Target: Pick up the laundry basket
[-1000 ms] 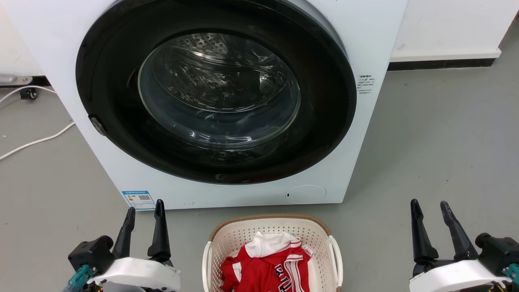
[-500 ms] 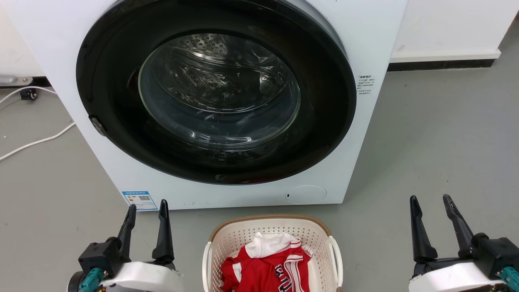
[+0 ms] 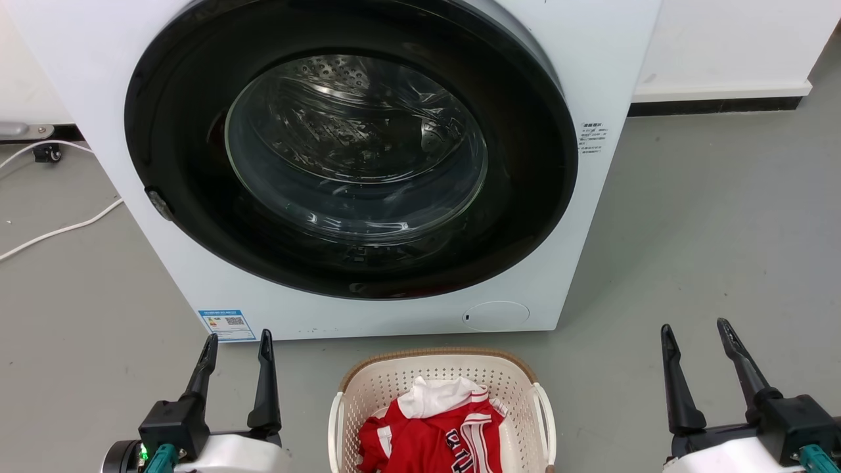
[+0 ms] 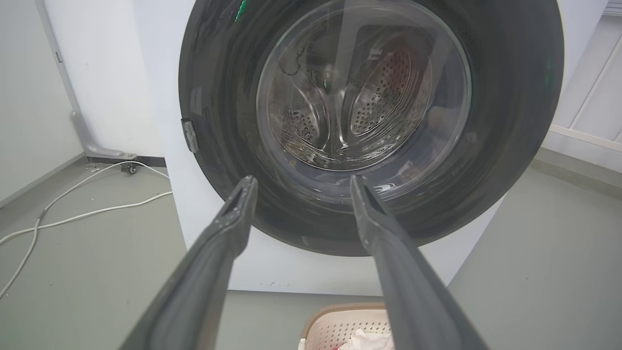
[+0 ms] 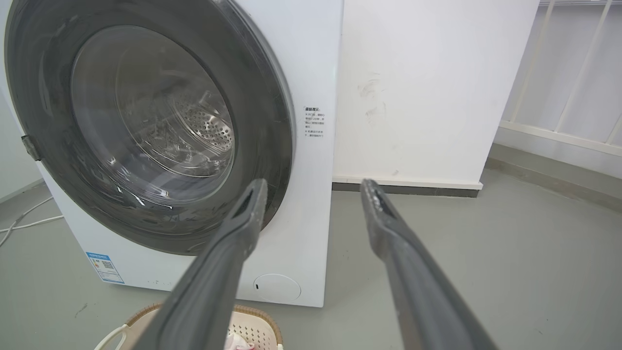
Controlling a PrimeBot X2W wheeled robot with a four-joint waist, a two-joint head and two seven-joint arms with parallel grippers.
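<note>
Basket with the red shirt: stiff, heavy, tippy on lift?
The laundry basket looks like rigid perforated plastic, so it probably keeps its shape. Holding what looks like one red shirt, it is likely light. Lifted by one loop handle it would probably tilt; both should keep it level.

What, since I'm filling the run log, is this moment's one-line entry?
left gripper open | right gripper open | laundry basket on floor, ungrasped
</note>
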